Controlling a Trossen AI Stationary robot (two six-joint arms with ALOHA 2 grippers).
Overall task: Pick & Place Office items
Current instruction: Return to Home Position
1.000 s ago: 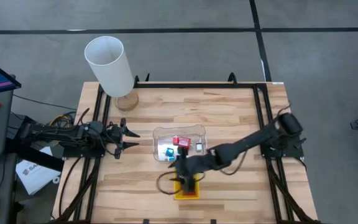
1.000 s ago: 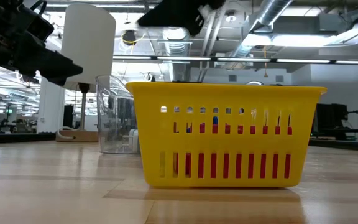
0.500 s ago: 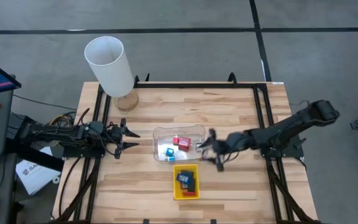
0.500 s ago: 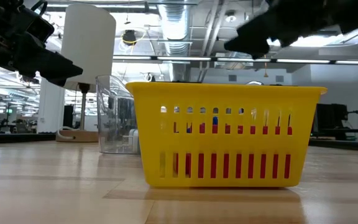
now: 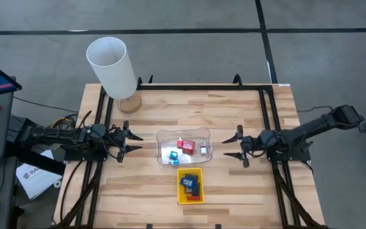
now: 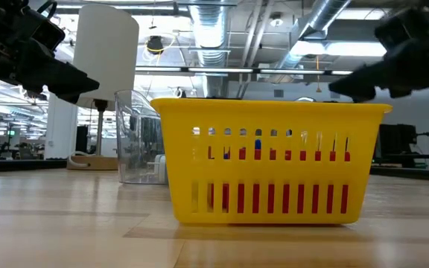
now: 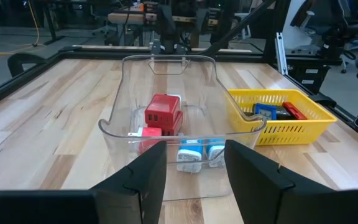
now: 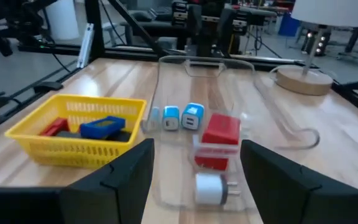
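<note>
The office items lie in two trays. Red blocks (image 7: 162, 115), blue-and-white bits (image 8: 182, 116) and a white plug (image 8: 210, 188) sit in the clear plastic tray (image 5: 184, 146) at the table's middle. Blue, black and red pieces (image 5: 190, 184) lie in the yellow tray (image 5: 190, 186) just nearer. My left gripper (image 5: 135, 143) stands open and empty, left of the clear tray and pointing at it. My right gripper (image 5: 229, 147) hangs open and empty, right of the clear tray, facing it (image 8: 196, 149).
A tall white cylinder lamp (image 5: 112, 67) on a wooden base stands at the table's far left corner. Black frame rails (image 5: 269, 114) run along the left, right and far edges. Bare wood lies on both sides of the trays and along the near edge.
My right gripper has drawn back from above the yellow tray toward the table's right edge, tipping up until it points nearly level. It now hangs right of the clear tray. Its fingers keep the same gap. The trays and their pieces stay put.
</note>
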